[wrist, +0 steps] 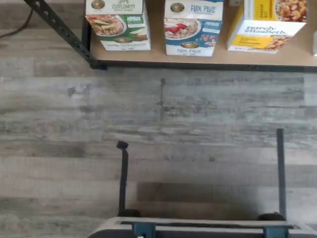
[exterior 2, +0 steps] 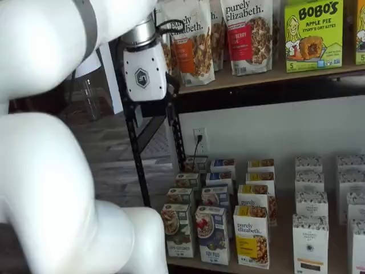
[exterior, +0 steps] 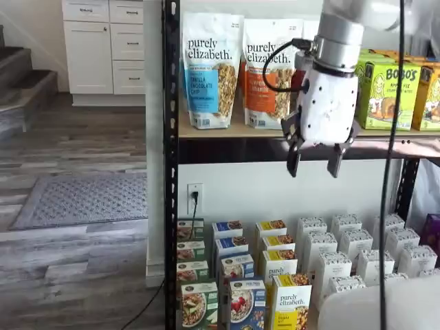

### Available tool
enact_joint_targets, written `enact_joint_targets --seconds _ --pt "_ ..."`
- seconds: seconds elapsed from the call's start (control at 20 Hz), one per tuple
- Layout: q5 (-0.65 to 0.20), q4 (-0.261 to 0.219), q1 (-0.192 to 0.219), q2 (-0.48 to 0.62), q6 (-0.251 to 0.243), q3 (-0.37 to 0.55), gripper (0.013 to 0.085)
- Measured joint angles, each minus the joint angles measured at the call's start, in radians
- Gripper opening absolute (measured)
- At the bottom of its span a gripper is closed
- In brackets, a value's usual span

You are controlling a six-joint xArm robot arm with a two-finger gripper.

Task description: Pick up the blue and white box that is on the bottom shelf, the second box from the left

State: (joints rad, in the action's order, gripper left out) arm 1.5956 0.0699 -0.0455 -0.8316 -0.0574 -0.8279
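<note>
The gripper (exterior: 315, 162) hangs high up, level with the upper shelf board (exterior: 234, 132), its two black fingers spread with a plain gap between them and nothing in the jaws. It is well apart from anything it has to take.

The blue and white box (exterior: 247, 304) stands upright at the front edge of the bottom shelf (exterior 2: 268, 264), in the front row, with the green-fronted box (exterior: 199, 304) just beside it toward the black corner post (exterior: 170, 165) and the yellow "purely elizabeth" box (exterior: 291, 300) on its other side. It shows in both shelf views and in the wrist view too, where its white top and printed bowl of berries are plain.

To do this step well, I judge the arm has a long way to descend, and it should line itself up squarely over that box before it drops. The neighbours stand close, so the fingers need to slip into the narrow spaces on either flank without nudging the green or yellow boxes. More boxes stand in files right behind, so a push backward could topple them.

Some things I cannot make out. The shelf's board is barely seen in the shelf views, cut off at the lower border. Whether the box touches its neighbours is unclear. The arm's big white links (exterior 2: 51, 142) block a large part of one shelf view.
</note>
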Motion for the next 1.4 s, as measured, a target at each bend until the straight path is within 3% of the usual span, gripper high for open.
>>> enact_joint_targets --seconds 0.4,0.6,1.15,1.4 --pt "-0.166 0.002 -0.017 0.059 -0.006 0.112 0.085" --pt "-0.294 0.009 -0.024 0.088 -0.004 0.181 0.085" --pt "-0.541 -0.002 -0.039 0.226 -0.006 0.274 0.085" --pt "-0.653 -0.024 -0.065 0.332 -0.038 0.288 0.085"
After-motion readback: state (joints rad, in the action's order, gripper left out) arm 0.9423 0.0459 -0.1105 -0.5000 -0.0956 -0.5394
